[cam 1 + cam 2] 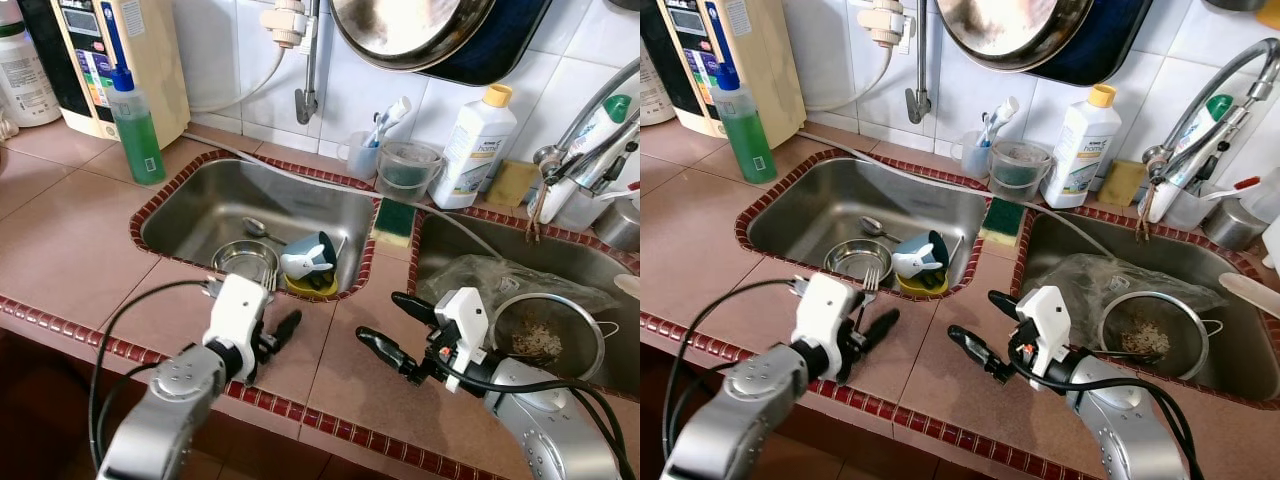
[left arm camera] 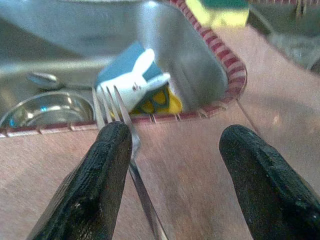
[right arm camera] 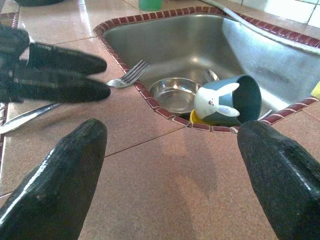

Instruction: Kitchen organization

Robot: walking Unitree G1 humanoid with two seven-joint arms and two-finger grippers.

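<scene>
Lying on the matte pinkish tiles of the counter (image 1: pixel 70 240), a slim steel fork (image 3: pixel 125 75) points its tines over the red-mosaic rim of the left sink (image 1: pixel 190 215). The left gripper (image 2: pixel 175 165) hovers over it with fingers spread apart; one rough black finger (image 2: pixel 95 175) sits right at the fork's neck, the other well clear of it, so nothing is grasped. The right gripper (image 1: pixel 398 325) floats above the tiles between the two basins, its fingers also released and wide.

The left sink is brushed stainless steel with rounded corners. In it lie a shallow round steel bowl (image 1: pixel 245 262), a spoon (image 1: pixel 255 228), and a teal cup (image 1: pixel 315 258) tipped on its side, bearing a white rabbit figure, resting on something yellow (image 1: pixel 300 288). The right sink (image 1: pixel 450 250) holds a round wire-mesh strainer (image 1: pixel 545 335) with brownish scraps in it, beside crumpled clear plastic (image 1: pixel 500 280). A green-and-yellow sponge (image 1: pixel 394 220) sits on the dividing ledge. Behind stand a clear tub (image 1: pixel 408 168), a white bottle (image 1: pixel 474 150) with a yellow cap and a green soap bottle (image 1: pixel 135 125).
</scene>
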